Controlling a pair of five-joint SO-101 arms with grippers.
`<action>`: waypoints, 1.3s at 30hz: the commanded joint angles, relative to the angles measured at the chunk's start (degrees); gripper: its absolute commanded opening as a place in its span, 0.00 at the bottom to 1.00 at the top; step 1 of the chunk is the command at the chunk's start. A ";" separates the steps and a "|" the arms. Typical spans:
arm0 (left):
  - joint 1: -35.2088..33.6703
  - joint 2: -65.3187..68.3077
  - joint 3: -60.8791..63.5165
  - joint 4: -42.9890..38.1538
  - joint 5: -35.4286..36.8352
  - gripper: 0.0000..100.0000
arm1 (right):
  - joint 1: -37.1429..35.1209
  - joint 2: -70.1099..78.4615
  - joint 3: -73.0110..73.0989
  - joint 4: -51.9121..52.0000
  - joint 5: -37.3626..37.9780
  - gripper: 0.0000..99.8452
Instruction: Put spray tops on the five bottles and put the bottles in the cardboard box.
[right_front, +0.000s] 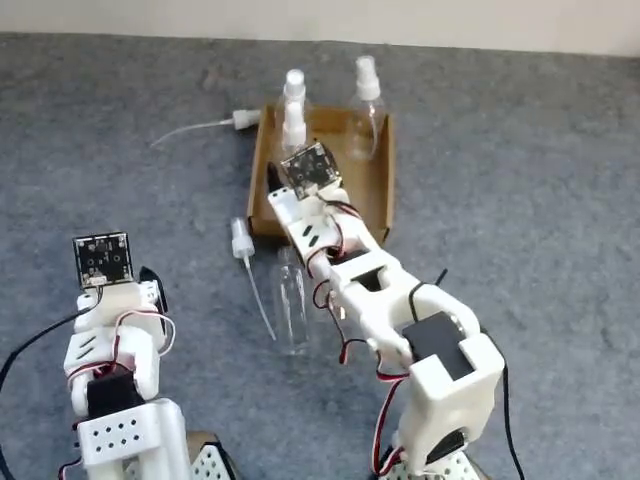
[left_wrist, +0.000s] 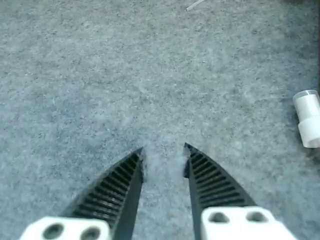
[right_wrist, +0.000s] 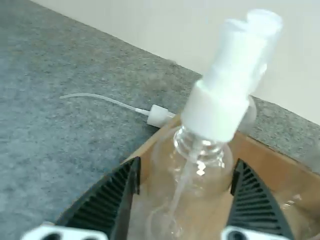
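right gripper (right_wrist: 186, 161) astride bottle (right_wrist: 200, 150) inside box (right_wrist: 280, 165)

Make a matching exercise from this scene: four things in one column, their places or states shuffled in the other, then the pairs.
Things
1. clear plastic bottle with no top
2. clear plastic bottle with a white spray top, rightmost in the high view
3. loose white spray top farther from the arms
4. left gripper

Places or states
A. nearly shut above bare grey carpet
B. on the carpet, outside the far left corner of the brown cardboard box
C. standing in the box
D. lying on the carpet beside the right arm

Pairs: 1-D, 2-C, 3-B, 4-A
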 joint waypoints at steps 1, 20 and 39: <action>-0.48 -0.40 -0.13 -1.58 -0.62 0.08 | -0.92 -0.84 -2.86 -0.57 0.70 0.22; -0.48 -0.40 -0.04 -1.58 -0.62 0.08 | -0.48 -17.01 -2.86 13.58 0.53 0.22; -0.48 -0.40 1.63 -4.57 -0.62 0.08 | 0.57 -46.55 -2.95 77.05 -18.11 0.22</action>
